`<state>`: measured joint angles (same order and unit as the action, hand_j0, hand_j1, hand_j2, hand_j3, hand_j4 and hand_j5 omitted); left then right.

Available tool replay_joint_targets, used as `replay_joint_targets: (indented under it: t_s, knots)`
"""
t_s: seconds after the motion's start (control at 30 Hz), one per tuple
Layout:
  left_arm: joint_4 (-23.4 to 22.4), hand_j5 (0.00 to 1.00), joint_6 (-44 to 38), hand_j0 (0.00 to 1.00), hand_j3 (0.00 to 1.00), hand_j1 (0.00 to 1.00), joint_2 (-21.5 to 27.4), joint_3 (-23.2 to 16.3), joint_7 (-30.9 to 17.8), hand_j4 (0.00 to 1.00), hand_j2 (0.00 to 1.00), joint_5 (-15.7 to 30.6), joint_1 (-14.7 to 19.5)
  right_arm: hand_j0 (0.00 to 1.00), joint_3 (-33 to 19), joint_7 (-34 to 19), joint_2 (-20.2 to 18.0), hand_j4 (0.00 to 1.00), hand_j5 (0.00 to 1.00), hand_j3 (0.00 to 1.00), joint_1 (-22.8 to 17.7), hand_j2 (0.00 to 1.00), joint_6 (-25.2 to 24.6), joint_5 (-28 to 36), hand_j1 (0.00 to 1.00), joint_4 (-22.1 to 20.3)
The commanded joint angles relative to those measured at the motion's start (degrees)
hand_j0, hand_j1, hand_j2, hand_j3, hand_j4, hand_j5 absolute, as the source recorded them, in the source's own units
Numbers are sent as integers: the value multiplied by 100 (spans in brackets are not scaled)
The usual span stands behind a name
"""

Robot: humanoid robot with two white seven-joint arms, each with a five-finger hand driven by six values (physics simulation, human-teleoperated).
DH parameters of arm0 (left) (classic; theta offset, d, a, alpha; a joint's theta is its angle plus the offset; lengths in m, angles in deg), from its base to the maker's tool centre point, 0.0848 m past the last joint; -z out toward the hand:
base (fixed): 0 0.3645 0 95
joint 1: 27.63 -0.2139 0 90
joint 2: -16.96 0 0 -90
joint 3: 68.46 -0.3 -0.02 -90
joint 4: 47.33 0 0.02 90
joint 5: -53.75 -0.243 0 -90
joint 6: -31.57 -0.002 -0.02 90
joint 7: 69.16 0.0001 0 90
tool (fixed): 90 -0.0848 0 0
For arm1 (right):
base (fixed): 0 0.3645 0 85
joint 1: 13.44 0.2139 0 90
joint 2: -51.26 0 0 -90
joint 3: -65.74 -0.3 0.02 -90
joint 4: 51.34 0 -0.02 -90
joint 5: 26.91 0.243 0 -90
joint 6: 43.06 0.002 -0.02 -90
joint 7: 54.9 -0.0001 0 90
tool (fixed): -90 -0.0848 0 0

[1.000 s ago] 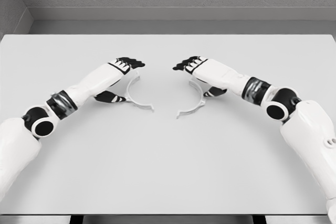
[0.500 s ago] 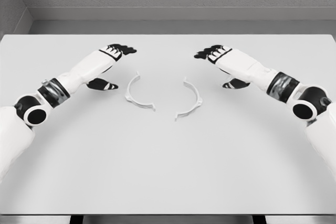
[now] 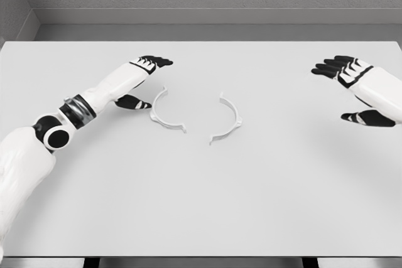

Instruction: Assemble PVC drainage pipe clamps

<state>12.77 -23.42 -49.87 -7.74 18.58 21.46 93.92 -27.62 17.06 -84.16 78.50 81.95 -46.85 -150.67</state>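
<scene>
— What's on the tabletop here?

— Two white half-ring clamp pieces lying flat near the middle, open sides facing each other. The left clamp half and the right clamp half sit near one another but apart, with a clear gap between them and the ends not lined up.

— And the hands?

— The left hand hovers just beside its half-ring, fingers relaxed and spread, holding nothing. The right hand is well off toward the far right edge, also spread and empty.

— So how should the joining go?

— My guess: each hand takes its own half by the outer curve, leaving the end tabs free. Then square the two arcs so both pairs of ends meet together; closing one side first would likely skew the ring.
</scene>
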Motion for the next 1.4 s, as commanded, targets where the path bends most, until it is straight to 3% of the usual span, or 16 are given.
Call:
replay_joint_targets:
  t_s: [0.0, 0.2, 1.17, 1.37]
  knots:
    - [-77, 100, -1, 100, 100, 100, -15, 1, 6, 100, 100, 39, 0, 100, -85, 11, 86, 100, 100, 100, 0, 100, -1, 148, 100, 98]
    - [-104, 100, -1, 100, 100, 100, -103, 10, 6, 100, 100, 30, 0, 100, -85, 11, 156, 100, 100, 100, -167, 100, -1, 165, 100, 195]
    - [-42, 100, -1, 100, 100, 100, -419, 1, -2, 100, 100, -40, -53, 100, -85, 20, 165, 100, 100, 100, -167, 100, -1, 165, 100, 186]
    - [-349, 100, -1, 100, 100, 100, -375, 28, -2, 100, 100, -40, 141, 100, -85, 20, 156, 100, 100, 100, -167, 100, -1, 165, 100, 186]
